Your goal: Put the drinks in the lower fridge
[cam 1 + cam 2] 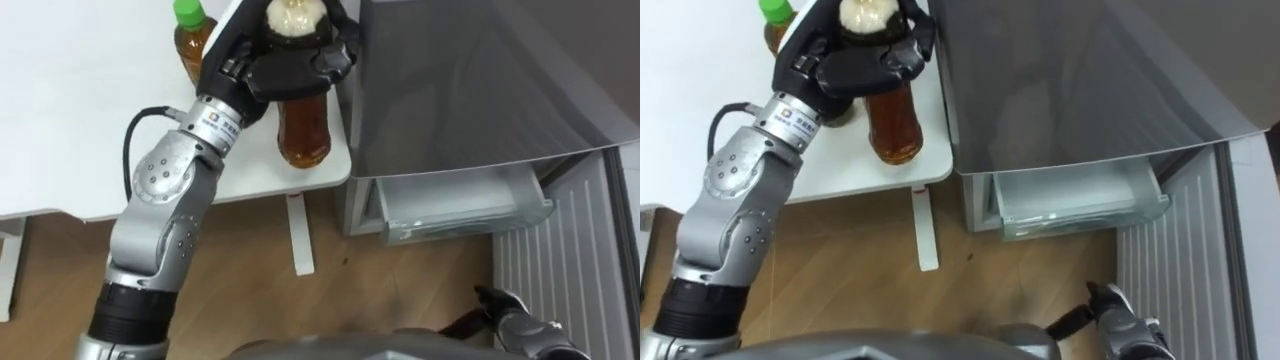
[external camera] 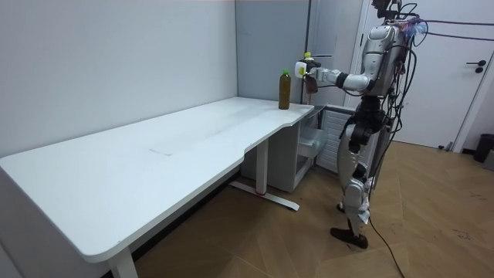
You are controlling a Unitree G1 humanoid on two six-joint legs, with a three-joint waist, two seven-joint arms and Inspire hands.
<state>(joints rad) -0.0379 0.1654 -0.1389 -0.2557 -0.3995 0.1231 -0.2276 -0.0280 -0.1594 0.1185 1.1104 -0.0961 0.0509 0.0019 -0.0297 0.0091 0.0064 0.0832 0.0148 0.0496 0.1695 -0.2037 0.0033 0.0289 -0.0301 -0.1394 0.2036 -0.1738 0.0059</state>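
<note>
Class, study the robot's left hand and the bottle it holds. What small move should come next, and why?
Probably carry the bottle rightward and down toward the open lower drawer. The left hand is curled round its top, it seems lifted clear of the table, and the drawer stands open, below and right of it.

The left hand point(image 2: 306, 72) holds a bottle point(image 2: 311, 85) above the desk point(image 2: 154, 154) corner.
</note>
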